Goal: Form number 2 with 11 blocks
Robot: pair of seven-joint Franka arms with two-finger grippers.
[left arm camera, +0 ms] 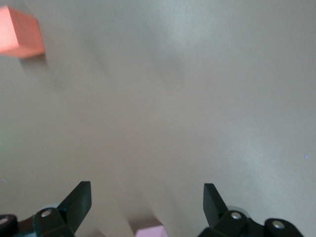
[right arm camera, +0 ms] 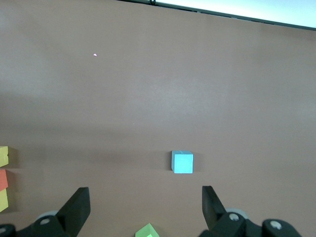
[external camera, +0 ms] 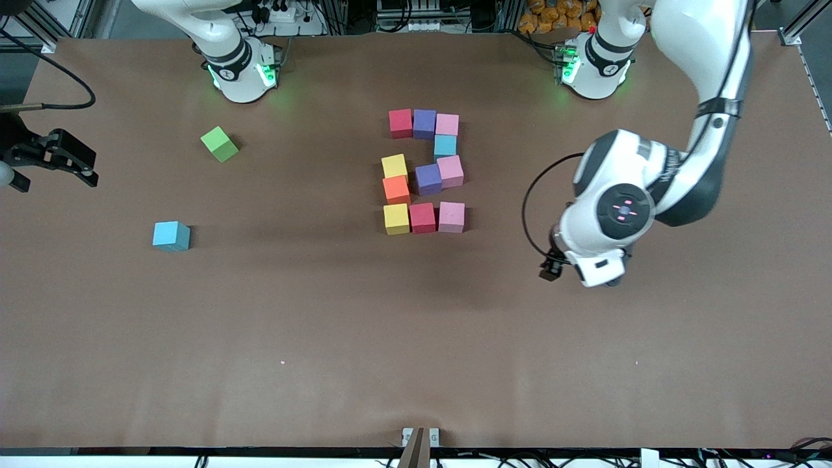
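We count eleven blocks gathered mid-desk in the figure of a 2: three pink, two red, two purple, two yellow, one orange, one light blue. Two cubes lie apart toward the right arm's end of the desk: a lime-green cube and a second light-blue cube, nearer the front camera. Our left hand hangs released over bare desk toward the left arm's end, well apart from the figure. Our right hand waits released, above the desk's edge at its own end, the figure well apart from it.
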